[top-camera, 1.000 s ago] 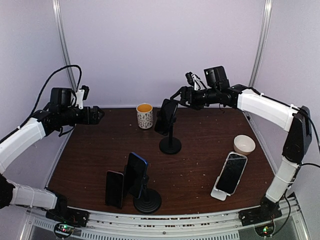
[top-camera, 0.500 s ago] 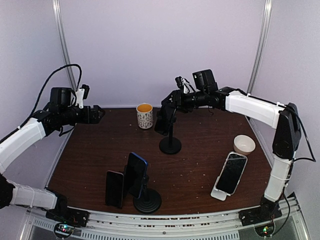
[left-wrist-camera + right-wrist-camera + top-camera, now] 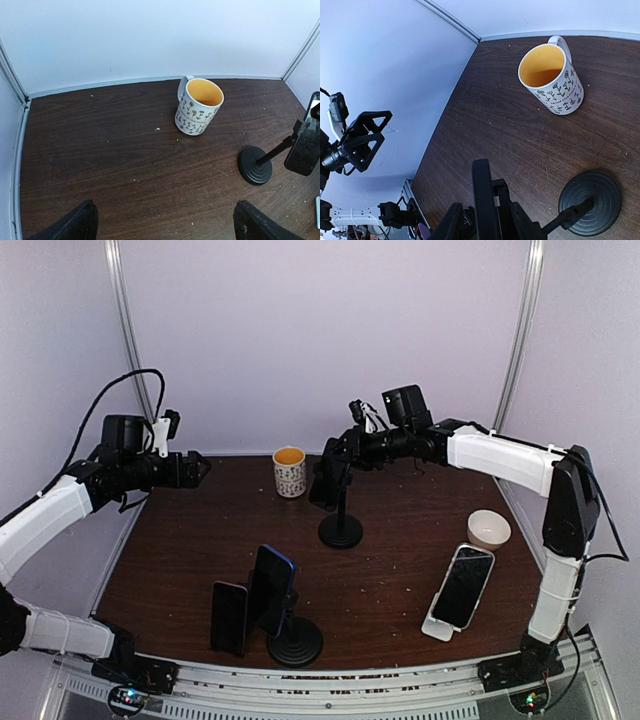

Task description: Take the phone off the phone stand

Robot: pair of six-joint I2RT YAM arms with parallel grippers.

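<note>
A dark phone (image 3: 330, 472) sits tilted in the clamp of a black phone stand (image 3: 340, 531) at the back middle of the table. My right gripper (image 3: 335, 455) reaches it from the right. In the right wrist view its fingers (image 3: 455, 225) stand close on both sides of the phone's edge (image 3: 482, 200) and the clamp, shut on them, above the round base (image 3: 590, 202). My left gripper (image 3: 198, 468) hovers open over the back left, nothing between its fingertips (image 3: 75, 225). The left wrist view has the stand (image 3: 255, 165) and phone (image 3: 305, 147) at its right edge.
A flowered mug (image 3: 290, 471) with a yellow inside stands just left of the stand. Near the front are a blue phone (image 3: 272, 585) on a second black stand (image 3: 295, 640) and a dark phone (image 3: 229, 617) beside it. A white bowl (image 3: 489, 529) and a phone on a white holder (image 3: 462, 587) are at the right.
My right gripper has moved left onto the phone on the back stand and its jaws have closed around it. The left arm has not moved.
</note>
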